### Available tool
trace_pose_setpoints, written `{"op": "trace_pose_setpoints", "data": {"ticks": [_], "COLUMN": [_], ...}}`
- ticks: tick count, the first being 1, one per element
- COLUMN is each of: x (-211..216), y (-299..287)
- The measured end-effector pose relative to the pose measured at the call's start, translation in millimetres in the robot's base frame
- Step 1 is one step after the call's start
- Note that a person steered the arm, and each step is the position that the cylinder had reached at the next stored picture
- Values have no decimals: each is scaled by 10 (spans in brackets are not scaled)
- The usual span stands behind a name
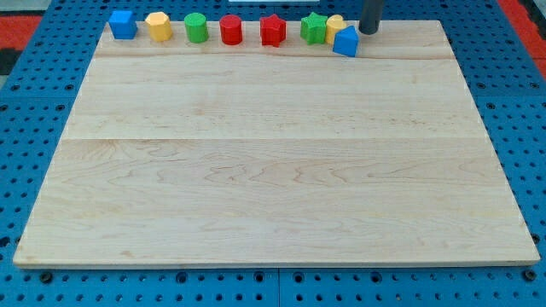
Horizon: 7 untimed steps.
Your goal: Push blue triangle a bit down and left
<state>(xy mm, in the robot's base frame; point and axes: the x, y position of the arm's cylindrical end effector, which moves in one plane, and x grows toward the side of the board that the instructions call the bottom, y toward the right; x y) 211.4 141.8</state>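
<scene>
The blue triangle [346, 42] sits near the view's top edge of the wooden board [273, 170], right of centre. It touches a yellow block [334, 25] behind it, next to a green star [313, 29]. My tip [368, 31] is the lower end of a dark rod that comes down from the view's top. It stands just up and right of the blue triangle, very close to it; I cannot tell if it touches.
A row of blocks runs along the view's top edge: a blue cube [123, 25], a yellow hexagon [158, 26], a green cylinder [196, 28], a red cylinder [231, 30] and a red star [272, 30]. A blue pegboard [34, 128] surrounds the board.
</scene>
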Motion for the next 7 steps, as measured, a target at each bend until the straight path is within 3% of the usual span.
{"op": "trace_pose_setpoints", "data": {"ticks": [2,4,7], "x": [360,303,1058], "y": [-531,-231,-676]}}
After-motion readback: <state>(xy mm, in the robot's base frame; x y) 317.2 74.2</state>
